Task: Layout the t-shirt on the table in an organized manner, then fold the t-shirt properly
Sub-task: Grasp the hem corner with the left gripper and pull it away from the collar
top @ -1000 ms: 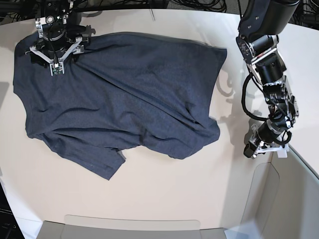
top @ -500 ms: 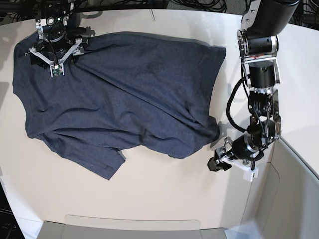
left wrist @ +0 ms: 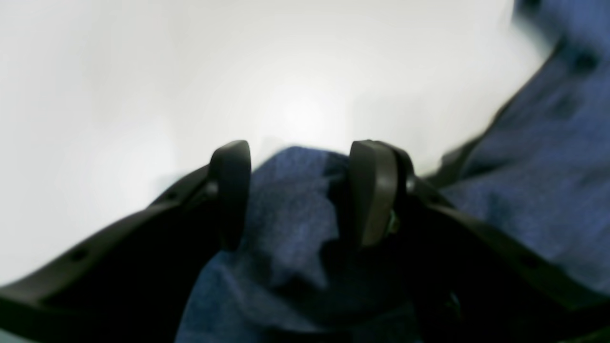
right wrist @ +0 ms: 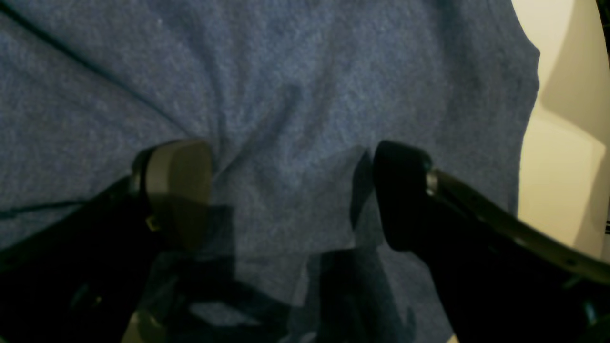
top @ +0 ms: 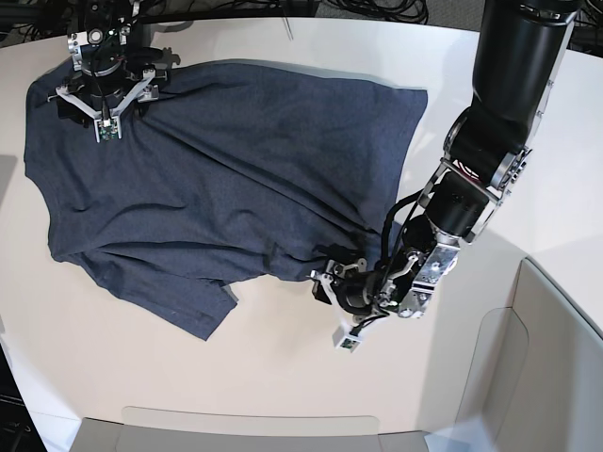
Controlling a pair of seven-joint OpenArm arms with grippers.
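T-shirt [top: 226, 179] on table [top: 283, 367]

The t-shirt [left wrist: 290, 224] between the left tool [left wrist: 300, 190] is blurred — its lower part is cut off.

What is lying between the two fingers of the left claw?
A fold of the t-shirt lies between the left claw's fingers, which are not yet closed on it. The left wrist view shows this.
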